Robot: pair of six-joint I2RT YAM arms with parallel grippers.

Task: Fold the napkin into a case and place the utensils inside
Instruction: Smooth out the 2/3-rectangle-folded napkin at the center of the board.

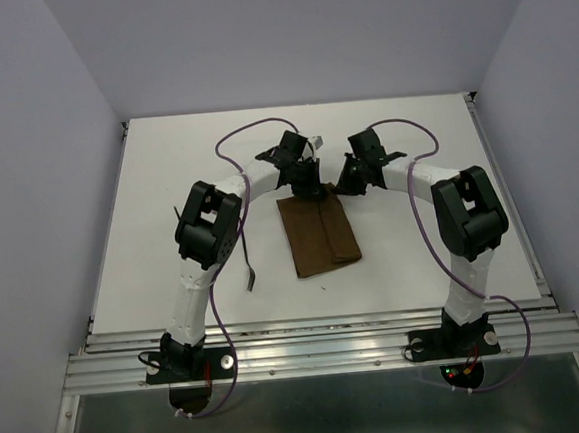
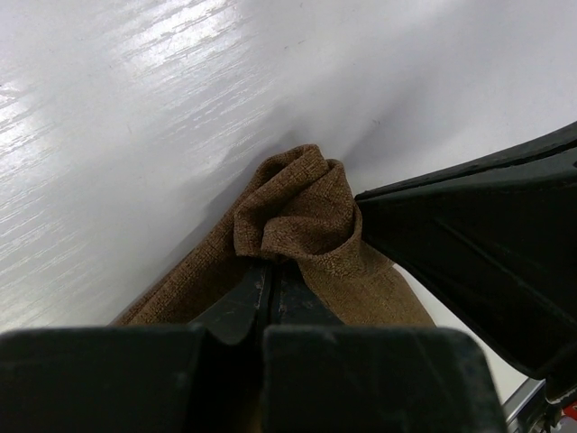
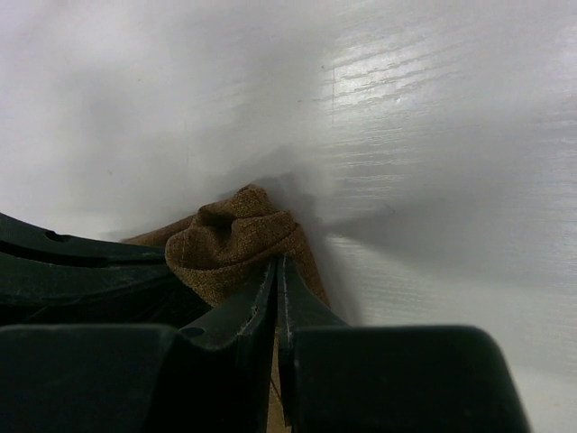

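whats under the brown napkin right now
Only the white table shows around the napkin; nothing pokes out. One utensil lies on the table to its left, apart. The left claw and right claw pinch its far edge; anything beneath the folds is hidden.

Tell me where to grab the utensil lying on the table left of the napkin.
Pinch the utensil across its thin shaft, coming straight down from above. It lies flat on the table, running near to far and clear of the napkin, so closing across it left-to-right should work best.
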